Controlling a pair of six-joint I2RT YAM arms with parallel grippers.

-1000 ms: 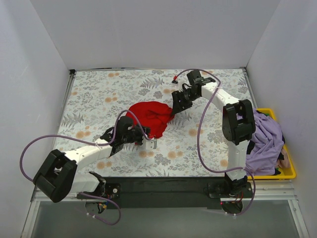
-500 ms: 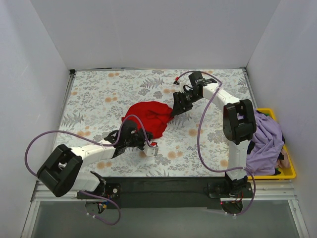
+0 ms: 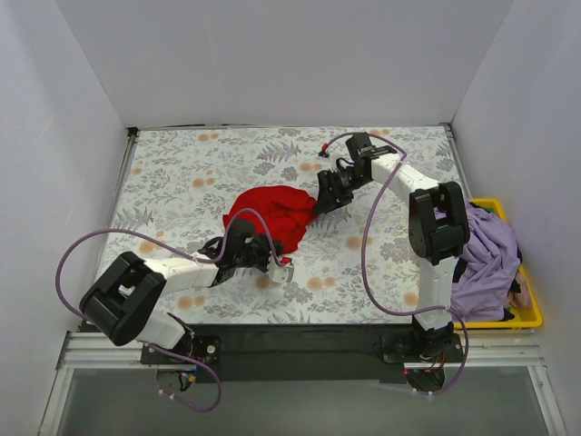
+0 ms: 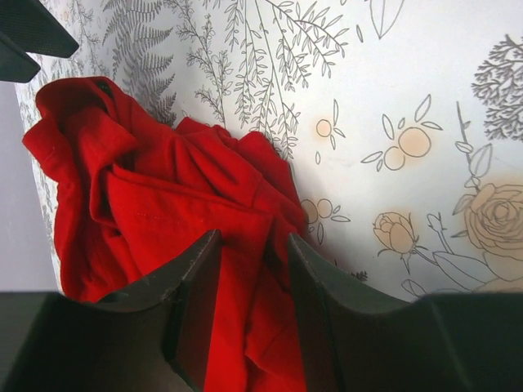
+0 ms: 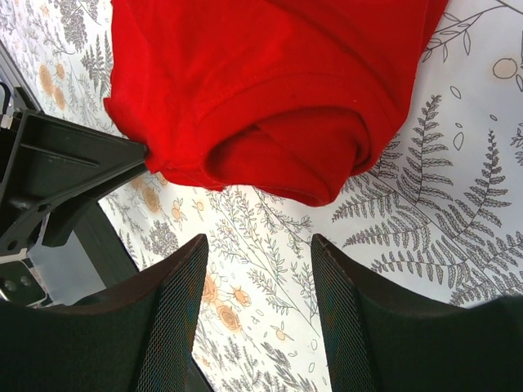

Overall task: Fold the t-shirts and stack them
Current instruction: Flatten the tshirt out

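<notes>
Two t-shirts. Near right: one lilac t-shirt (image 3: 490, 254) heaped in one yellow bin (image 3: 531, 313). Left gripper (image 4: 252, 238) is closing on near edge of one red t-shirt (image 3: 272, 213), bunched mid-table. Right gripper (image 5: 257, 241), jaws apart, sits just beside its far-right edge.

A red t-shirt (image 4: 155, 196) fold lies between jaws of the left tool (image 4: 252, 241).
</notes>
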